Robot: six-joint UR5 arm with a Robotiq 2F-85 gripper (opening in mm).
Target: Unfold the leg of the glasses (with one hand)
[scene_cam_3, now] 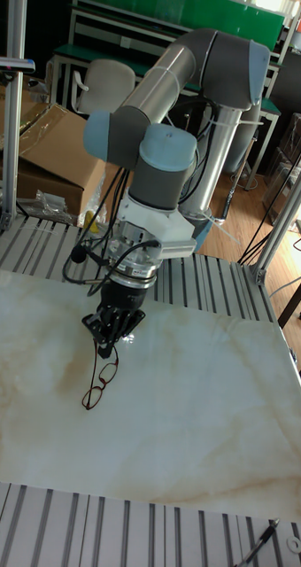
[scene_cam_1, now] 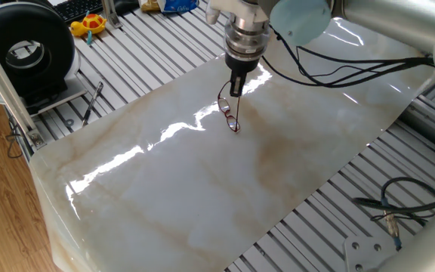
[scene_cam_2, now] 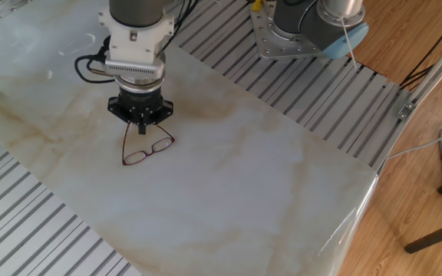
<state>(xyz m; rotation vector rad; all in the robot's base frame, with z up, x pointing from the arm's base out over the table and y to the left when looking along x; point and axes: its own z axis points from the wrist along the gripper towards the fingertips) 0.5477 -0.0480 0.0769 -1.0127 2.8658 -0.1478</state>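
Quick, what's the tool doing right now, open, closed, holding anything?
Tool: fingers close together over a leg of the glasses; whether it is clamping the leg cannot be told.

Bright, even overhead light falls on the glossy marble-patterned table [scene_cam_1: 202, 189], which throws back jagged white streaks of glare in one fixed view, running from its left edge toward the far corner. The other fixed view shows the same surface nearly free of glare, with only soft, faint shadow under the hand [scene_cam_2: 140, 126]. The thin-rimmed glasses [scene_cam_2: 146, 149] read as fine lines, their detail lost to low resolution. The tall fixed view is evenly lit and reasonably sharp, its background dimmer.
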